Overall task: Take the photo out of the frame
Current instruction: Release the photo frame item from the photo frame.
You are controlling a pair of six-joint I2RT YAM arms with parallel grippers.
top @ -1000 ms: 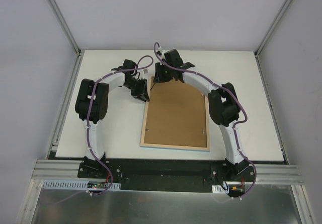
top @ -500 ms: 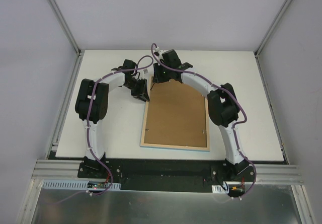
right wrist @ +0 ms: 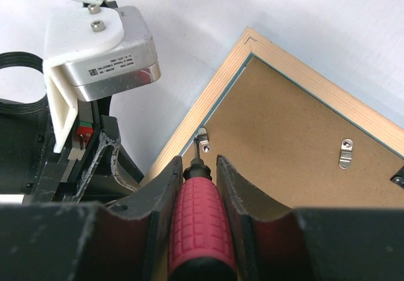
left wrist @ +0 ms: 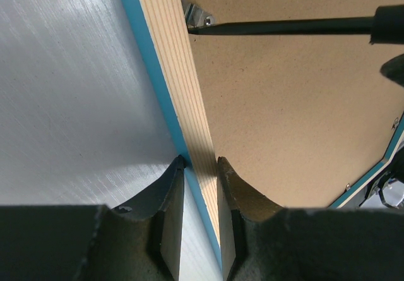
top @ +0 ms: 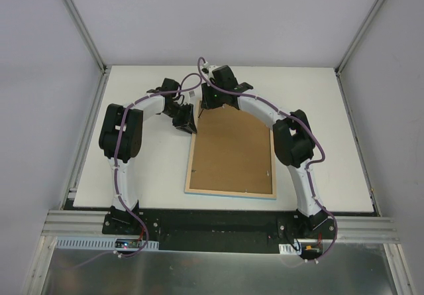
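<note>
Frame [top: 230, 193]: I pinch its upper-left rim, left pincer [left wrist: 201, 167].
Right pincer [right wrist: 198, 167]: clamps screwdriver [right wrist: 199, 230].
Next: I turn clip [right wrist: 201, 135] aside.

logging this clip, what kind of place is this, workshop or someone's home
Most likely a robot lab test cell, not a home: a bare white table enclosed by plain grey panels, with two arms bolted to a metal rail. Only a face-down frame lies on it.
</note>
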